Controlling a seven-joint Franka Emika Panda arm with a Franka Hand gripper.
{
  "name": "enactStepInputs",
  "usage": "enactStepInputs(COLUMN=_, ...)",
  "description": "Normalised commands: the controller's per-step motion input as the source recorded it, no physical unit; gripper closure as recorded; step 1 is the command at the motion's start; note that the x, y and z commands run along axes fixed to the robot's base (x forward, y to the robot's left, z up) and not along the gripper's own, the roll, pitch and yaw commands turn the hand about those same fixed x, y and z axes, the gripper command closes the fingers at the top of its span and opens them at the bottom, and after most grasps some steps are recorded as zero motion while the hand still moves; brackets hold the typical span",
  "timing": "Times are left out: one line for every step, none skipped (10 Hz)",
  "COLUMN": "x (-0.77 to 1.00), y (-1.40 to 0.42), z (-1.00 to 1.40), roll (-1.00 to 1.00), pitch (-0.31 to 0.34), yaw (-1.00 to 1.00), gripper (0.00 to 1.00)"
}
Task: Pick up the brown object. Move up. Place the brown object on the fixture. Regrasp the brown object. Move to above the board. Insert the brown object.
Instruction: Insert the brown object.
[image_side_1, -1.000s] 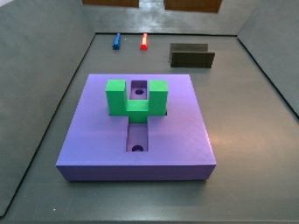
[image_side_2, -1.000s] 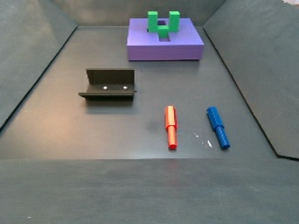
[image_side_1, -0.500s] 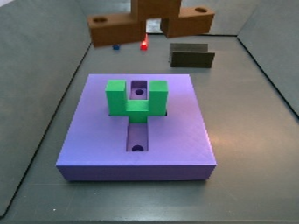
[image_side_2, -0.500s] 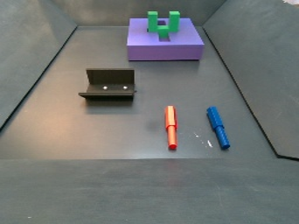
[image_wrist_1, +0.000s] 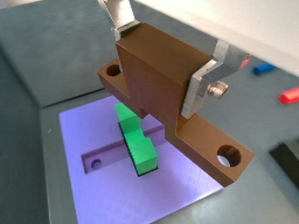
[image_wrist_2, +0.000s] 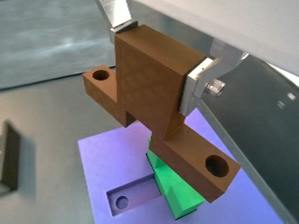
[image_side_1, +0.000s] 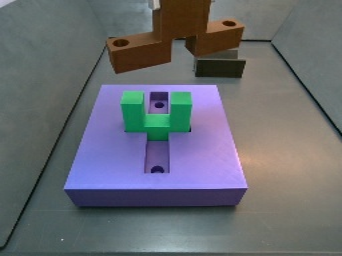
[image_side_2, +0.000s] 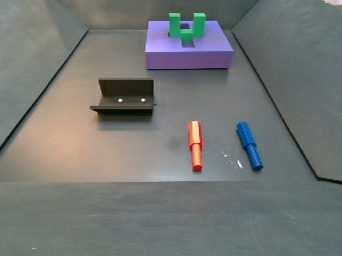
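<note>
Wrist views: gripper (image_wrist_1: 167, 66) clamped on the brown object (image_wrist_1: 163, 83), one silver finger (image_wrist_2: 200, 84) flat against each side of its upright stem.
Below the fingers: the board (image_wrist_1: 111, 149) with its green block (image_wrist_1: 139, 147) – not touched by the held piece.
Surface: dark grey floor (image_side_2: 147, 145), grey walls around it.
Side view: the fixture (image_side_2: 124, 96), red pen (image_side_2: 195, 145) and blue pen (image_side_2: 249, 144), well apart from the board – no gripper there.
Cut off: the fingers' upper ends; in a side view the brown object (image_side_1: 163, 40) meets the frame's edge.

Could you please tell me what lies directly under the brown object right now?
In both wrist views the pincer holds the brown object in the air over the board and its green U-shaped block; part of the block is covered.
</note>
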Motion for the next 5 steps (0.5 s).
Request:
enactStepInputs(x=0.00, y=-0.01, z=-0.05, roll=-0.09, pitch=0.014, yaw=-1.00, gripper=1.00)
enactStepInputs(x=0.00, y=-0.03, z=-0.10, roll=-0.12, pitch=0.000, yaw=-1.00, gripper=1.00)
enactStepInputs(x=0.00, y=-0.05, z=-0.04, roll=-0.12, pitch=-0.027, yaw=-1.00, gripper=1.00)
enactStepInputs(x=0.00, y=-0.04, z=-0.03, roll=-0.10, pitch=0.000, yaw=-1.00, gripper=1.00)
enactStepInputs(x=0.00, y=-0.02, z=-0.04, roll=-0.08, pitch=0.000, yaw=-1.00, gripper=1.00)
